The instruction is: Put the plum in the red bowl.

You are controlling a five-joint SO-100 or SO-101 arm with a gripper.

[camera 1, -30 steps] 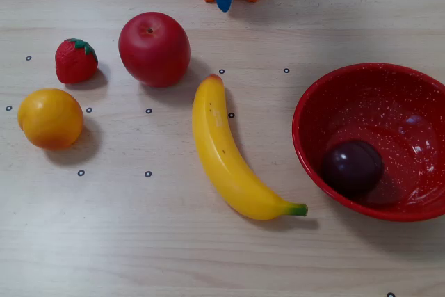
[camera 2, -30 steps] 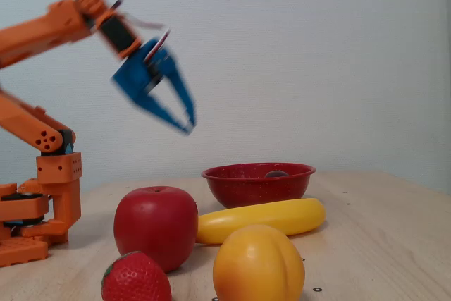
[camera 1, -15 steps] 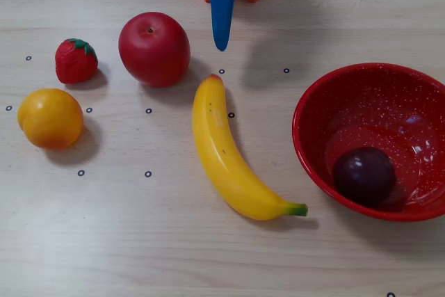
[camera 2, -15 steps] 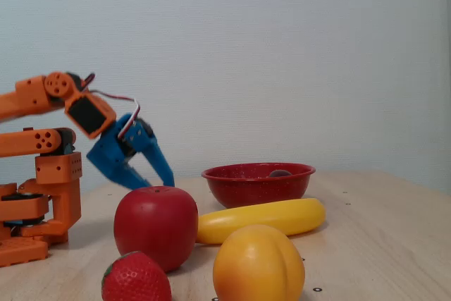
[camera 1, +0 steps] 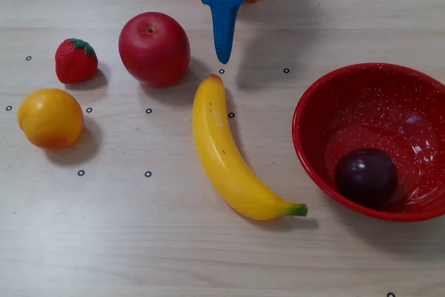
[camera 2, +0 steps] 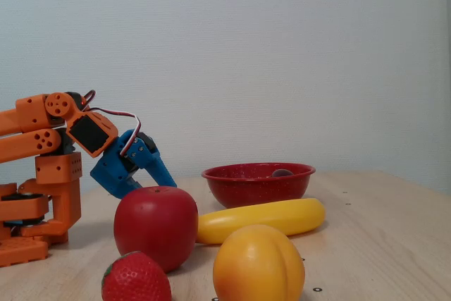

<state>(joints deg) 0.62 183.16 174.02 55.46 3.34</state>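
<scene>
The dark purple plum lies inside the red speckled bowl at the right, resting on its bottom toward the front. In the side fixed view only the plum's top shows above the bowl's rim. My blue gripper is at the top middle, folded back near the orange arm base, tip pointing at the table between the apple and the bowl. Its jaws are apart and hold nothing. In the side fixed view the gripper hangs low just behind the apple, well left of the bowl.
A yellow banana lies diagonally in the middle, left of the bowl. A red apple, a strawberry and an orange sit at the left. The orange arm base stands at the far left of the side view.
</scene>
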